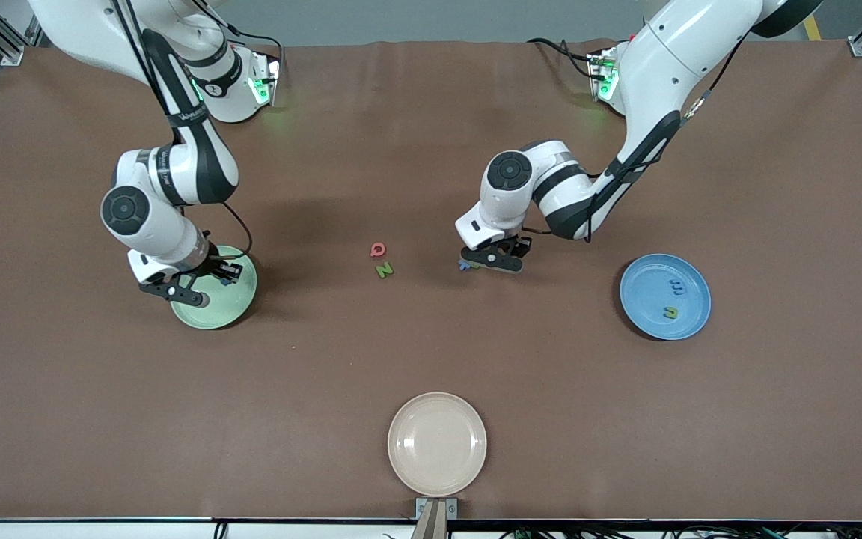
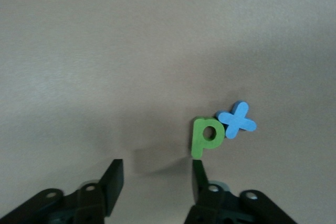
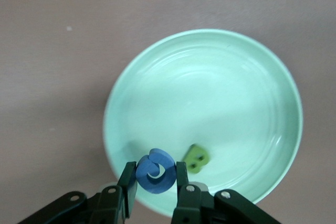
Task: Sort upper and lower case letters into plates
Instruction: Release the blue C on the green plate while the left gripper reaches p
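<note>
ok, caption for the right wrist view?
Right gripper holds a blue letter over the green plate, a green letter already inside.

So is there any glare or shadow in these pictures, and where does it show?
Right wrist view: soft shine rings the pale green plate under the right gripper, which holds a blue letter. Left wrist view: the left gripper casts a shadow on the table beside the green letter p. Front view: dark arm shadows, green glow at the bases.

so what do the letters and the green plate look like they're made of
The letters, like the green p and blue x, look like matte foam: thick, flat-cut, soft-edged. The green plate looks like glossy plastic or melamine, judging by its ringed reflections; I can't tell which.
</note>
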